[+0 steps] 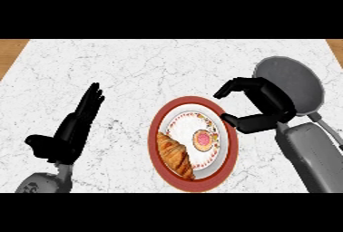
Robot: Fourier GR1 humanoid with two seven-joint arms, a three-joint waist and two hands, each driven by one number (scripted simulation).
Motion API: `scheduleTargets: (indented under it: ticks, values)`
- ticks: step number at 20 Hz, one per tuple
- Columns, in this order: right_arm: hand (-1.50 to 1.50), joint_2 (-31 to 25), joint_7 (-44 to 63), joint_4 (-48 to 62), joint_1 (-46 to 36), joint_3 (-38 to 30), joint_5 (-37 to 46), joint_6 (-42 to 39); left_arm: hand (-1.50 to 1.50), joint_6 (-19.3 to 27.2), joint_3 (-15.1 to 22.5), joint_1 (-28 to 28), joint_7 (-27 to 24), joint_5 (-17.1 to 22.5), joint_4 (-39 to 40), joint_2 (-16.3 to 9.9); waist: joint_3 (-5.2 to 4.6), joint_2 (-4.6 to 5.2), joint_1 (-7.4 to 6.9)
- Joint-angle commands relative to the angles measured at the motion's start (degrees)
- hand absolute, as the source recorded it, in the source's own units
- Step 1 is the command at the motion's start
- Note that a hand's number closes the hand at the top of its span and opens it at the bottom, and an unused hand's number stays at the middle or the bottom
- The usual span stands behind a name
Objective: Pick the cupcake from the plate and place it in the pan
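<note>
Here the cupcake sat on the plate, just beside a croissant. The right hand hung between plate and pan, fingers curved, thumb apart, holding nothing; judged a pre-grasp shape. Pan lay near, at the plate's upper right, so the carry looked short. Left hand hovered open above the bench, fingers straight.

One head view looks steeply down on the marble counter, close in, facing its far edge; both forearms enter from the near edge.
</note>
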State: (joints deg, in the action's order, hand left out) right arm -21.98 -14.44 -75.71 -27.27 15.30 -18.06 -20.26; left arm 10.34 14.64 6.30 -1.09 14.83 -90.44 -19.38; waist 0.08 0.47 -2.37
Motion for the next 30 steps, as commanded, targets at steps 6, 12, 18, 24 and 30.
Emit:
scheduleTargets:
  ticks: [6, 12, 18, 24, 30]
  values:
    - [-1.5, -10.06, -18.33, 13.13, -7.08, -2.59, 7.53, -19.77, 0.0, 2.84, 5.04, -3.16, -6.23, -4.84, -0.97, 6.76, -0.01, -0.12, 1.0]
    - [-1.5, -9.28, -17.14, 14.79, -15.58, 1.86, 15.91, -19.17, 0.0, 0.98, 2.6, -2.54, -5.45, -3.69, -0.83, 5.78, -0.07, -0.24, 0.96]
    - [-1.5, -5.66, -9.65, 9.27, -19.48, 9.78, 23.86, -17.36, 0.0, 1.15, 1.79, -0.09, -6.42, -4.69, 3.35, 7.42, -0.12, -0.45, 1.75]
    - [-1.5, -5.21, -9.04, 5.36, -19.76, 19.99, 36.57, -16.25, 0.0, -0.23, 2.32, -3.5, -7.52, -4.45, 1.99, 7.05, -0.1, -0.48, 1.62]
    - [-1.5, -2.1, -7.02, 5.2, -17.95, 24.6, 47.13, -12.42, 0.0, 0.44, 2.76, -3.4, -7.92, -6.25, 1.88, 8.77, -0.09, -0.51, 1.98]
